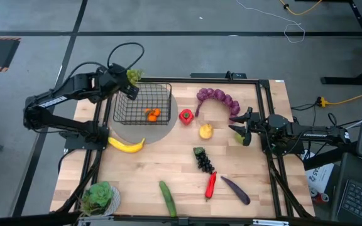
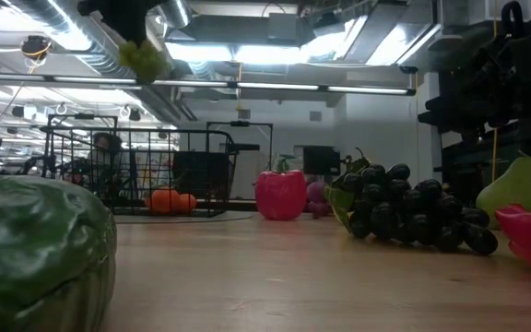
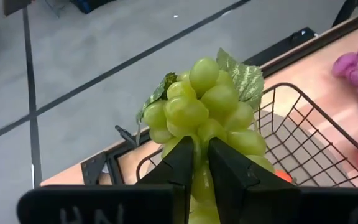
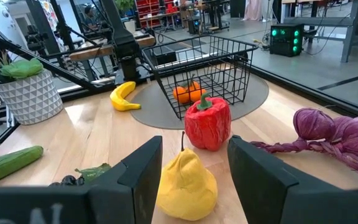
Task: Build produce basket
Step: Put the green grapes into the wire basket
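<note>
High view first: the left tool point(image 1: 129, 78) sits at the upper left of the frame, over the far left corner of the basket point(image 1: 142, 104), with the green grapes point(image 1: 134, 75) pinched in it. My guess is it's up there so the bunch can drop straight in next to the oranges point(image 1: 153, 114) already on the basket floor. The right tool point(image 1: 244, 127) waits at the right of the frame near the yellow pear point(image 1: 205, 131), its fingers spread with nothing between them.

Low view: the grapes hang at the top left of the frame, above the basket, clear of the wire.

Left wrist view: the two dark fingers point(image 3: 180, 165) are clamped on the lower part of the bunch, with only a narrow gap between them and the basket rim just behind.

Right wrist view: the fingers stand wide apart either side of the yellow pear, not touching it. The red pepper point(image 4: 207, 122) stands just behind, then the basket, with the banana point(image 4: 124, 96) at its left on the bench point(image 4: 98, 137).
</note>
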